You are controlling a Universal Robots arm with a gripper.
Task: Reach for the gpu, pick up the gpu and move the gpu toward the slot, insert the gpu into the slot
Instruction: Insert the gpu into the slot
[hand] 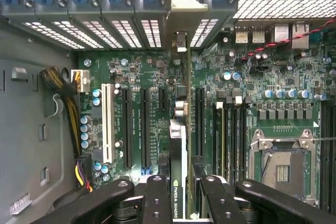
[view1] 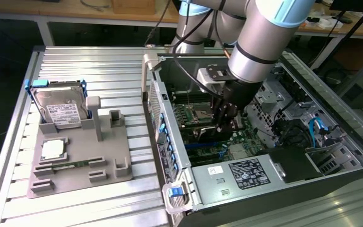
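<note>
Findings, with positions referred to the processor socket (hand: pixel 283 169).

- One arm (view1: pixel 263 33) reaches down into one open computer case (view1: pixel 332 156). Its one gripper (hand: pixel 181 182) hangs over the green motherboard (hand: pixel 157 72), near the socket.
- End effector: four black finger links show in the wrist view, two inner and two outer. The inner pair of fingers (hand: pixel 157 195) is pressed against the two faces of the gpu (hand: pixel 178 148), pinching it between them.
- The gpu count is one. It stands on edge over the motherboard, apart from the socket, with the bank of black memory slots (hand: pixel 231 135) between the two.
- Expansion connectors on the far side of the card from the socket: two long dark ones, one short dark one and one white one (hand: pixel 107 124). One more long dark connector (hand: pixel 199 121) lies between the card and the memory slots.
- The slot (view1: pixel 208 152) shows as blue strips just past the gripper in the exterior view. Whether the card's lower edge is seated cannot be told, as the card hides it.
- Outside the case, well away from the socket, one grey holder (view1: pixel 74 165) carries one hard drive (view1: pixel 60 109).
</note>
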